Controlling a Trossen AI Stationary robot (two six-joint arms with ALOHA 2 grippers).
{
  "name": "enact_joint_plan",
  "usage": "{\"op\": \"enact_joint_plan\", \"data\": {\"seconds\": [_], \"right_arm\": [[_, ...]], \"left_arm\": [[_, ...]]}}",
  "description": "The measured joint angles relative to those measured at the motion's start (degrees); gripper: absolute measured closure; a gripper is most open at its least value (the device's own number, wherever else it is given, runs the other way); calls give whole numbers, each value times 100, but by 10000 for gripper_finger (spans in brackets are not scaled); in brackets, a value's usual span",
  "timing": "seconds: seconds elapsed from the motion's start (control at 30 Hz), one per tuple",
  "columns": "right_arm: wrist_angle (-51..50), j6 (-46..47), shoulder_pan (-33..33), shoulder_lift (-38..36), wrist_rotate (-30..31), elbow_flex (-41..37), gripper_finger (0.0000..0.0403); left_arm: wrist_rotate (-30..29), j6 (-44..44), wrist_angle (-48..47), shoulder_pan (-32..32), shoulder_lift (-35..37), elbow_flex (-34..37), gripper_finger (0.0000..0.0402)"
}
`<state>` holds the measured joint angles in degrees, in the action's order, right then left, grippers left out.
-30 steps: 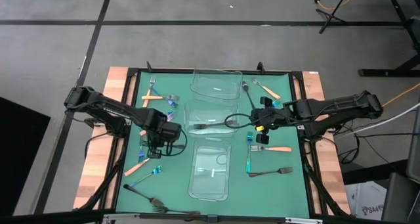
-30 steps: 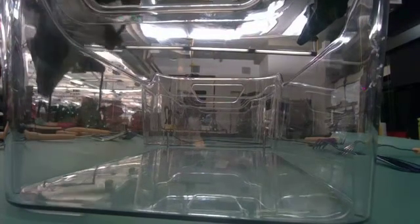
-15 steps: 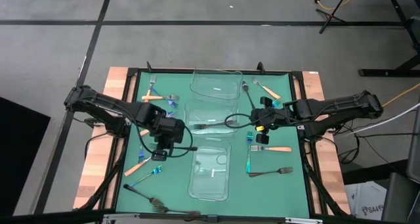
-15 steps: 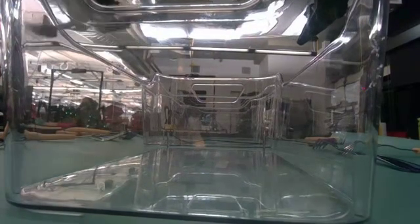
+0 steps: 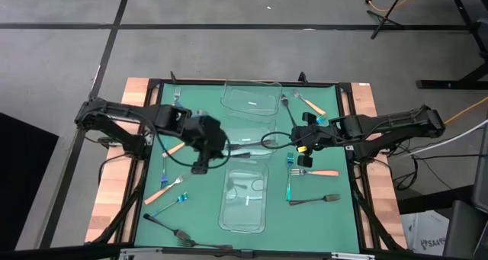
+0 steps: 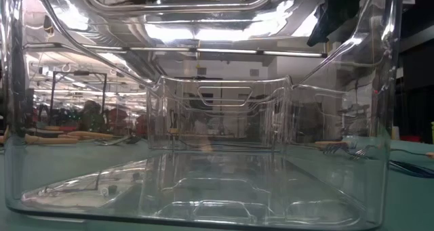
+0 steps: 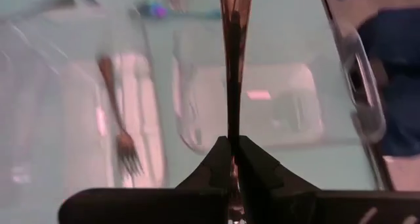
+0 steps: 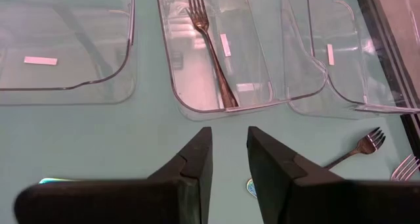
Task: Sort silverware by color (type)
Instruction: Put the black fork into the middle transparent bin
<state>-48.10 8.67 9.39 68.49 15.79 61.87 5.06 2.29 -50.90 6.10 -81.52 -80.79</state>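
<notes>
Over the middle container (image 5: 242, 135), left end effector (image 5: 202, 167) pinches a dark fork (image 7: 234, 66); next, release inside; right end effector (image 8: 230, 159) waits, part-open, empty.

Forks (image 5: 313, 172) scattered on mat; dark fork (image 8: 211, 60) flat in mid bin.

We see clear glossy plastic bins (image 5: 245, 197), smooth w/ glare; matt green mat (image 5: 341, 214); bare wood table edge (image 5: 105, 207), lower left. Fork (image 8: 213, 60) in mid bin: dark metal, slight sheen. Fingers (image 8: 281, 175) matt black.
</notes>
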Motion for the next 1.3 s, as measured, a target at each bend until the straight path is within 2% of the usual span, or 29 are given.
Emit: {"op": "enact_joint_plan", "data": {"seconds": [0.37, 0.6, 0.97, 1.3], "right_arm": [[-4, 0, 0, 0, -1, 0, 317], [-4, 4, 0, 0, -384, 0, 317], [-22, 2, 0, 0, -391, 0, 317], [-24, 2, -2, 0, -389, 0, 317]], "left_arm": [[4, -1122, 1074, -976, -612, -4, 396], [8, -1548, 1495, -1381, -1181, -4, 396], [11, -1699, 1777, -1645, -2135, -2, 396], [9, -1621, 1738, -1697, -2638, -2, 396]]}}
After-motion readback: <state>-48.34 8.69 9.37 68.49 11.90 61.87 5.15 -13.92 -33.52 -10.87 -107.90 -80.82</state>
